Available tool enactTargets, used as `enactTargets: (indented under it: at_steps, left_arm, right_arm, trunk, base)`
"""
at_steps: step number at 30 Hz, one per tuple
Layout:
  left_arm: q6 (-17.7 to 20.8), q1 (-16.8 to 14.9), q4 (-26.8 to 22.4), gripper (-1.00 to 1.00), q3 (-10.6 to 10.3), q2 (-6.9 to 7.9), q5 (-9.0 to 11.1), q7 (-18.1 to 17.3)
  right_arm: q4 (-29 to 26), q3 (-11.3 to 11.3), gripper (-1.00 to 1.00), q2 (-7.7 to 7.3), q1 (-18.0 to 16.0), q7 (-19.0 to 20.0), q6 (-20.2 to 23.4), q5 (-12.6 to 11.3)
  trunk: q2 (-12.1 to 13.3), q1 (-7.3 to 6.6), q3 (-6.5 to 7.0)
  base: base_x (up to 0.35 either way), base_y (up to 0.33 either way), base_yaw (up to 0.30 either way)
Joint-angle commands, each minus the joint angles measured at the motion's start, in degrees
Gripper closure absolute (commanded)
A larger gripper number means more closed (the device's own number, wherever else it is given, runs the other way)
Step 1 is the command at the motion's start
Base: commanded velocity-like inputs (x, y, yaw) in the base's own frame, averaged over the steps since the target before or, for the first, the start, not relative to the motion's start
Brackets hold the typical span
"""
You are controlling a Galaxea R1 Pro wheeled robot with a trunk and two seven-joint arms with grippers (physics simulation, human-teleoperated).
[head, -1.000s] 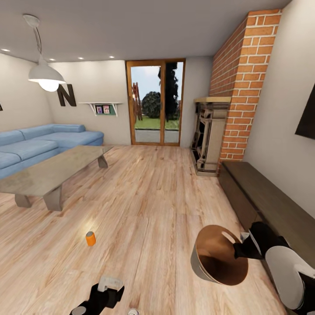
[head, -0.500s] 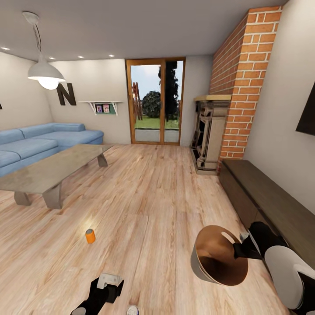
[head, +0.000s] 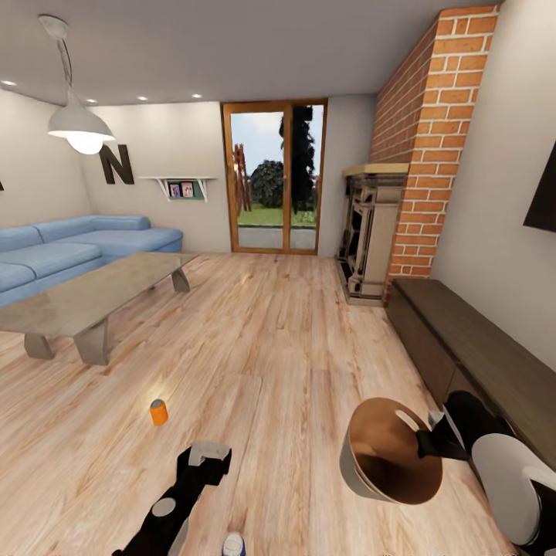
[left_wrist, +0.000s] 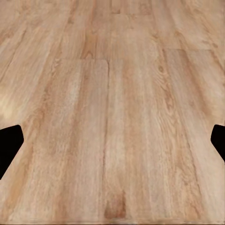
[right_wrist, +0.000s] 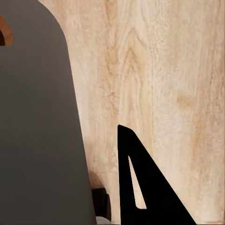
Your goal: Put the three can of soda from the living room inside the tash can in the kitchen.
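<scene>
One orange can of soda (head: 158, 412) stands upright on the light wood floor, ahead and to the left of my left gripper (head: 208, 457). That gripper hangs open over bare planks, its dark fingertips (left_wrist: 10, 145) far apart with nothing between them. A blue can with a grey top (head: 234, 544) peeks in at the head view's bottom edge, near my left arm. My right gripper (head: 429, 442) is shut on the rim of the trash can (head: 386, 455), which is tilted so that its glossy brown interior faces up. In the right wrist view, its grey outer wall (right_wrist: 37, 131) sits beside a black finger (right_wrist: 140, 187).
A glass-topped low table (head: 85, 301) and a blue corner sofa (head: 69, 247) stand at the left. A dark low cabinet (head: 479, 355) runs along the right wall, with a fireplace (head: 371, 232) and brick column behind it. A glass door (head: 274, 181) is at the far end.
My left arm has reached forward over the floor. The blue can has come further into view at the bottom edge as the camera shifted slightly. The trash can stays held.
</scene>
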Motion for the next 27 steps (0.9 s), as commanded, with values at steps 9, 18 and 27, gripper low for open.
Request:
enactTargets:
  at_steps: [9,18,27]
  left_arm:
    - [-0.5,-0.8,4.5,-1.00,0.0,-0.14,-0.1,0.2]
    - [-1.9,-0.9,9.5,-1.00,0.0,-0.28,0.1,0.2]
    - [-2.1,-0.9,9.8,-1.00,0.0,-0.28,0.1,0.2]
  right_arm:
    - [0.0,-0.6,1.00,0.14,0.0,0.1,2.2,-1.5]
    - [0.0,-0.6,1.00,0.28,0.0,0.6,2.3,-1.7]
    - [0.0,-0.5,1.00,0.00,0.0,0.9,2.2,-1.7]
  trunk:
    - [-3.6,1.98,-1.61]
    - [-7.2,3.96,-3.23]
    - [-10.8,5.93,-4.84]
  base:
    - [0.000,0.000,0.000]
    - [0.000,0.000,0.000]
    - [0.000,0.000,0.000]
